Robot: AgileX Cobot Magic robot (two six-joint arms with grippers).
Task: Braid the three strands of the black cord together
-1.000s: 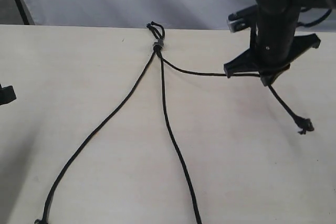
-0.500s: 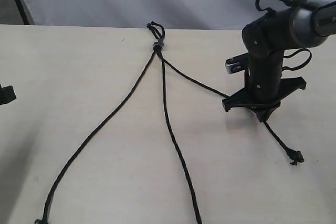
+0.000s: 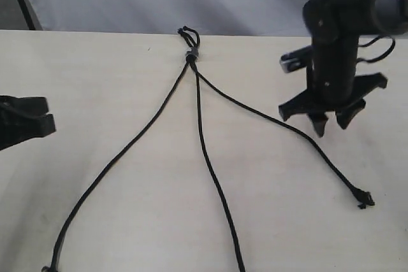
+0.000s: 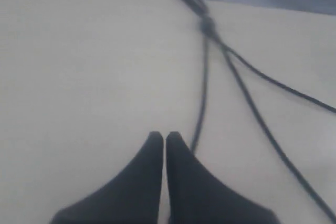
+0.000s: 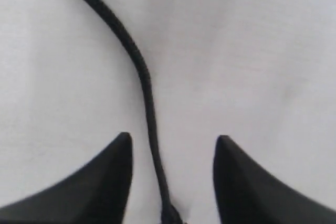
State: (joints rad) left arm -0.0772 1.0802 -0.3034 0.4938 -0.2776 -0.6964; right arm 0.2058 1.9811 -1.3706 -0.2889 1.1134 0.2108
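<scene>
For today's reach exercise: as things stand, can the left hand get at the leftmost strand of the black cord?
Probably yes: only bare table lies between the left hand and the leftmost strand, nothing blocking. Its fingers are shut, so it must open first.

Right gripper (image 5: 172,153) has its fingers (image 5: 107,174) spread wide apart. One black cord strand (image 5: 142,72) runs across the pale table (image 5: 252,51) and passes between them, touching neither.

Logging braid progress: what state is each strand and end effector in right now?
Black cord: unbraided, strands fanned apart.
Left strand: lying free, uncrossed.
Middle strand: lying free, uncrossed.
Right strand: lying free, ungripped.
Left end effector: shut, empty.
Right end effector: open, holding nothing.
</scene>
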